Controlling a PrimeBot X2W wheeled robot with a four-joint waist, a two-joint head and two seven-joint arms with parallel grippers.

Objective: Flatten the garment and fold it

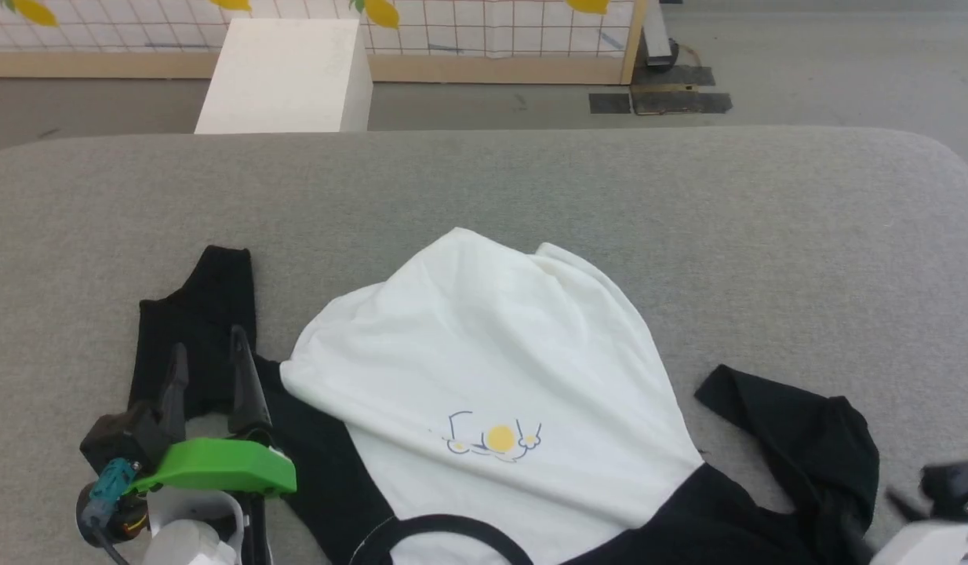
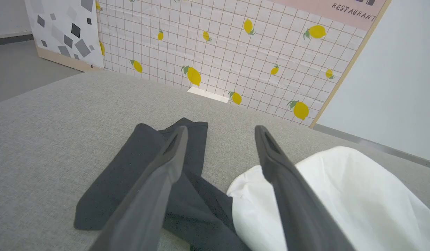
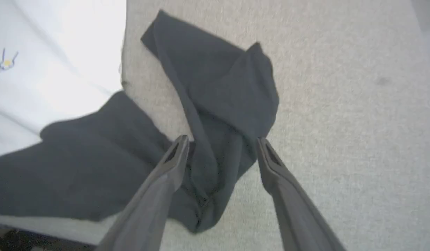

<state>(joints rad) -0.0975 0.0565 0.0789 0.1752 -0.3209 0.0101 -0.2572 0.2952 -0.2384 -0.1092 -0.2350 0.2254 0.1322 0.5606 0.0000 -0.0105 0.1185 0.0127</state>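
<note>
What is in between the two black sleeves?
In the head view, the garment's white body, with its small blue-and-yellow print, lies between the left sleeve and the crumpled right sleeve.

From the head: high up, facing forward and down over the grey surface [image 1: 531, 180], wide enough for most of the garment [image 1: 492, 337] and, past the far edge, the floor [image 1: 806, 78] and the lemon-print panel [image 1: 453, 31]. From the left wrist: low and close, facing along the left claw [image 2: 221, 129] across the left-side sleeve [image 2: 138, 181] toward that same panel. From the right wrist: steeply down along the right claw [image 3: 222, 138], very close on the right-side sleeve [image 3: 218, 87], slightly blurred. Shared with the head view: each sleeve, the white body's edge and, on the right, the chest print [image 3: 2, 61].
</note>
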